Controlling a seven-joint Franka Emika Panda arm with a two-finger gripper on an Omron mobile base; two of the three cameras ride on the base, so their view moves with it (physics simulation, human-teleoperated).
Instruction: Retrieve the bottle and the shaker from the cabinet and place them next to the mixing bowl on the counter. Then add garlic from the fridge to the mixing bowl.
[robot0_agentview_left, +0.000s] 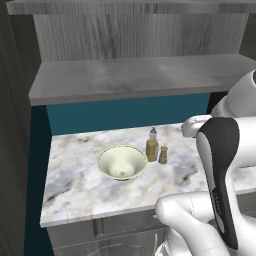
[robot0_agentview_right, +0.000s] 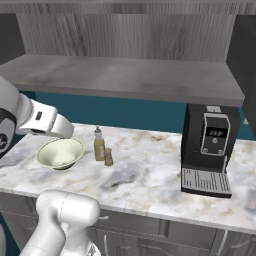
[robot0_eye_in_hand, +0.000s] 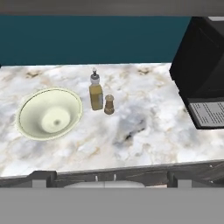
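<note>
The cream-green mixing bowl sits on the marble counter with nothing inside it. Just to its right stand the amber bottle and, touching close beside that, the shorter tan shaker, both upright. My gripper hovers above the counter's front edge, back from all three, open and holding nothing. The grey wood-grain cabinet has a bare shelf above the counter. The fridge and the garlic are out of view.
A black coffee machine stands on the counter to the right of the shaker. A teal wall runs behind the counter, and grey drawers sit below it. Bare marble lies between shaker and machine.
</note>
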